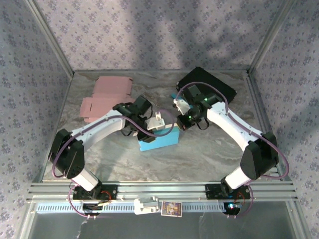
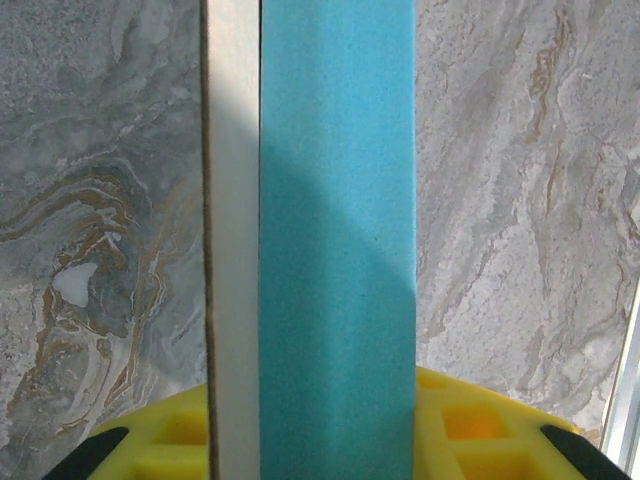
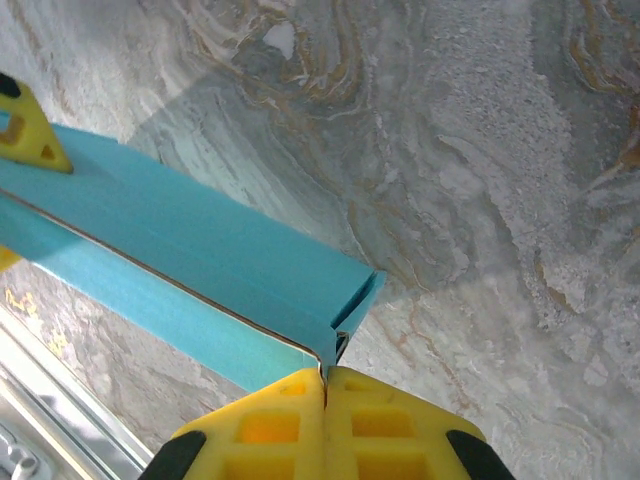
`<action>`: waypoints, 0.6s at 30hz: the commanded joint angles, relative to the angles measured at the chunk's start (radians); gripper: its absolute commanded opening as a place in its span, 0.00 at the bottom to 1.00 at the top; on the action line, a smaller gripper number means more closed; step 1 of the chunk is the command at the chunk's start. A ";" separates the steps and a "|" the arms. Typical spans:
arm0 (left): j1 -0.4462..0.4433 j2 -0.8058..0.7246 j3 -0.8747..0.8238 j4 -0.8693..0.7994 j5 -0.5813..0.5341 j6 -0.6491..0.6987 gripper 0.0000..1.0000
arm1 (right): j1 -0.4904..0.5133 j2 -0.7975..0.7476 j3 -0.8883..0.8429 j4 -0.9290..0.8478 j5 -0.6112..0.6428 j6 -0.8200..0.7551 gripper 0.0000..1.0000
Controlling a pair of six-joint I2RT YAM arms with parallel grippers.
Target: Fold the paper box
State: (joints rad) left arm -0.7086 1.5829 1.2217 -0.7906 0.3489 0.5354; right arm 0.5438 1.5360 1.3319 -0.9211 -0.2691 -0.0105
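A grey marbled table (image 1: 209, 154) sits inside patterned walls (image 1: 149, 30), with both arms reaching to its middle.

The right gripper (image 3: 325, 400) has its yellow fingers (image 3: 260, 430) pressed flat together. The thin edge at the open end of the blue paper box (image 3: 200, 270) runs straight into the seam between them, so they appear to pinch a single layer of card there. The left gripper (image 2: 312, 440) is part-way closed on the same box: its fingers (image 2: 470, 430) stand on either side of the blue panel, with a strip of pale inner card showing just beside it (the unprinted side, by the look of it).

From above, the box lies near the table's centre, slightly to the left, as a long flattened sleeve held between the two grippers, left at one end and right at the other. A pink flat blank (image 1: 105, 98) lies at the far left and a black board (image 1: 207, 83) at the far right, both well apart from the work.

The step in hand seems to be shaping the sleeve's right end: one arm anchors, the other works the flap. The next move probably calls for the left grip to let go while the right swings its pinched edge along the crease, slowly enough not to tear or buckle the card.
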 commanded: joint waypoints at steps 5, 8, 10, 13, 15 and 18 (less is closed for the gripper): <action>0.002 0.042 0.015 -0.057 -0.048 -0.045 0.19 | 0.042 -0.045 -0.058 0.079 0.071 0.225 0.00; 0.002 0.042 0.016 -0.056 -0.055 -0.050 0.19 | 0.062 -0.072 -0.103 0.126 0.097 0.270 0.00; 0.002 0.040 0.015 -0.055 -0.059 -0.053 0.19 | 0.078 -0.104 -0.130 0.157 0.136 0.274 0.00; 0.002 0.040 0.014 -0.050 -0.067 -0.057 0.19 | 0.089 -0.146 -0.214 0.208 0.169 0.274 0.00; 0.003 0.040 0.013 -0.044 -0.069 -0.061 0.19 | 0.104 -0.167 -0.251 0.233 0.192 0.266 0.00; 0.002 0.043 0.013 -0.040 -0.076 -0.067 0.19 | 0.122 -0.195 -0.315 0.275 0.214 0.271 0.00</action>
State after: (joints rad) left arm -0.7086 1.5921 1.2320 -0.7906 0.3439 0.5014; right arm 0.6430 1.3544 1.0824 -0.6373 -0.0856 0.2371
